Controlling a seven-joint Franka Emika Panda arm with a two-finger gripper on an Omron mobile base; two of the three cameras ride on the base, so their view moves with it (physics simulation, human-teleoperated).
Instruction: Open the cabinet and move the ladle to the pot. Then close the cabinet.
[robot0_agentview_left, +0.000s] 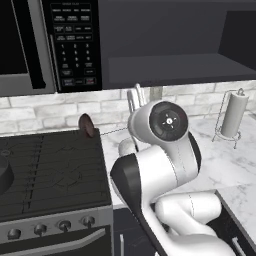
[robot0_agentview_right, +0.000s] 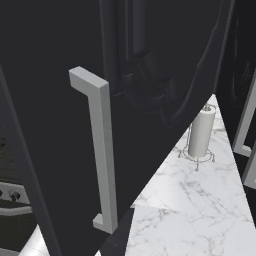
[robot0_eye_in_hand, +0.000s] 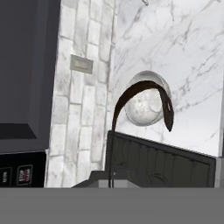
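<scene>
The wall cabinet (robot0_agentview_left: 170, 65) stands open, and its dark shelf is bare. Its ornate door (robot0_agentview_right: 45, 125) swings out close in front of the right base view, silver bar handle (robot0_agentview_right: 103, 150) facing me. The dark brown ladle (robot0_agentview_left: 86, 125) hangs in the air over the stove's back right corner, its thin handle running right toward the arm's wrist. In the hand view the ladle (robot0_eye_in_hand: 144, 94) has its cup at the far end, and the handle runs down into my gripper (robot0_eye_in_hand: 111, 180), which is shut on it. A dark curved edge of the pot (robot0_agentview_left: 4, 176) shows on the stove at the far left.
The black microwave (robot0_agentview_left: 50, 45) hangs left of the cabinet. The stove (robot0_agentview_left: 55, 170) fills the left side. A pale bowl (robot0_eye_in_hand: 146, 107) sits on the marble counter beyond the ladle's cup. A paper towel holder (robot0_agentview_left: 234, 116) stands at the back right. The fronts under the counter are shut beside the arm.
</scene>
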